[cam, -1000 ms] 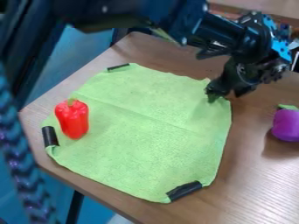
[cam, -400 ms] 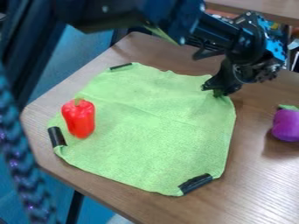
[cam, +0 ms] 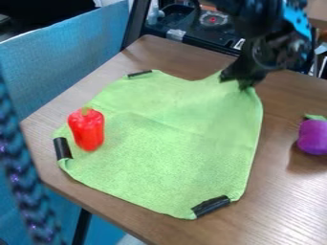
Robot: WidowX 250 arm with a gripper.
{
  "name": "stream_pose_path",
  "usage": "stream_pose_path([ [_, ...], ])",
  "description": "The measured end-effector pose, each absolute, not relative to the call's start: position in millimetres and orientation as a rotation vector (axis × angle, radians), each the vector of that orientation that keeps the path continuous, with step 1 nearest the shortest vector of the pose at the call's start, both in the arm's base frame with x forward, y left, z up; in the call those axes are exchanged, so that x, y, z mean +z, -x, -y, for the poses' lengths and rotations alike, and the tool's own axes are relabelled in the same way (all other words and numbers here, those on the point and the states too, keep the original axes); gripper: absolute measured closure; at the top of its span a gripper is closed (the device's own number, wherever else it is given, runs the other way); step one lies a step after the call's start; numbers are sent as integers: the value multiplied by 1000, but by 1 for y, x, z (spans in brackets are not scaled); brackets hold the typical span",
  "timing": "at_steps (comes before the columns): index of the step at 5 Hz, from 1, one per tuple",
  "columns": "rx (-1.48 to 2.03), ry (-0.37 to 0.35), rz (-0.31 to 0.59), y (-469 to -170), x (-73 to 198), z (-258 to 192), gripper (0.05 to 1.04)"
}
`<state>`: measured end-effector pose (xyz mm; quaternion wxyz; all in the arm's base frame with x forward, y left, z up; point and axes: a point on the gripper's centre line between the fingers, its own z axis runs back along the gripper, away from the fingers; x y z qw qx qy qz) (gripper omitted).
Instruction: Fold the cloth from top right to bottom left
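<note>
At the upper right of the camera view, my black gripper (cam: 241, 82) is shut on the top right corner of the green cloth (cam: 166, 139), which it holds lifted off the table. The rest of the cloth lies spread out, with a faint crease across it. Black tape marks its other corners at the top left, left and bottom right. A red toy pepper (cam: 87, 129) stands on the cloth near its left corner.
A purple toy eggplant (cam: 313, 137) sits on the wooden table (cam: 281, 191) at the right edge. A blue chair (cam: 64, 57) stands behind the table's left side, and a purple braided strand (cam: 22, 182) hangs at the far left.
The gripper has risen with the cloth's top right corner in it, pulling that side upward. The arm has moved up, and the cloth and pepper have shifted slightly right.
</note>
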<state>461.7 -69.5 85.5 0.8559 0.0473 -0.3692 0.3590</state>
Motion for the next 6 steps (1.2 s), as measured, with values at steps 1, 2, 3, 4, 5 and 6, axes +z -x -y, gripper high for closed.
stream_pose_path([
  [1, 747, -49, 819, -447, 112, 65, 1028],
  [2, 744, -56, 817, -423, 112, 45, 1028],
  [3, 750, -46, 791, -393, 107, 23, 1028],
  [4, 749, -4, 794, -365, 119, 9, 1028],
  [5, 758, 53, 803, -340, 138, -6, 1028],
  [6, 754, 82, 814, -318, 148, -17, 1028],
])
